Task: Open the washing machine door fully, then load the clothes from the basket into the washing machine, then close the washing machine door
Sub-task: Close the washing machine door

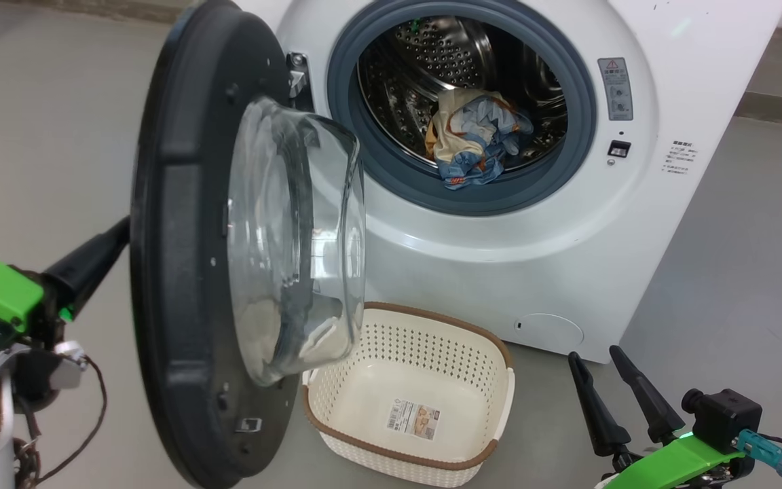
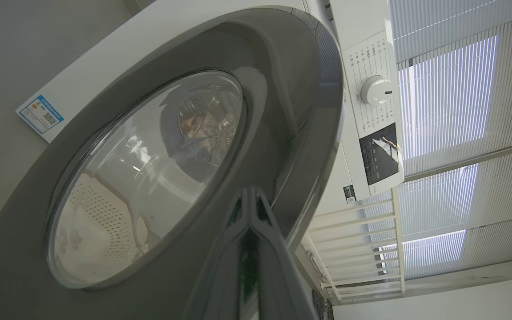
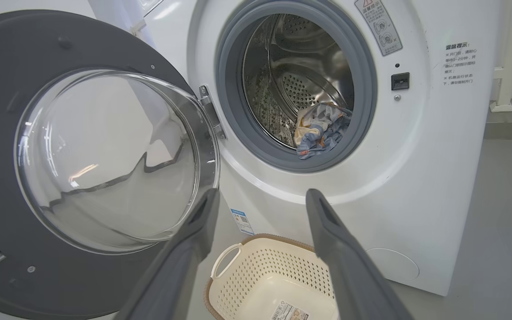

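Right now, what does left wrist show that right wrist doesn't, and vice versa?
Left wrist, not right wrist: the door's glossy outer face with the shut left gripper at it, the control dial, window blinds.
Right wrist, not left wrist: the door's inner side, the steel drum, the round flap, the open right gripper.
Both: the washing machine, the glass bowl, the clothes, the basket, the blue label; left wrist sees clothes and basket through the glass.

Not much else around tbh. Plain grey floor (image 1: 737,258) stretches left and right, with a darker strip (image 1: 781,109) along its far right edge. Window blinds (image 2: 451,89) glow bluish through the slats, white railing bars (image 2: 358,231) sit just beside them, and a white post (image 3: 507,58) stands far right.
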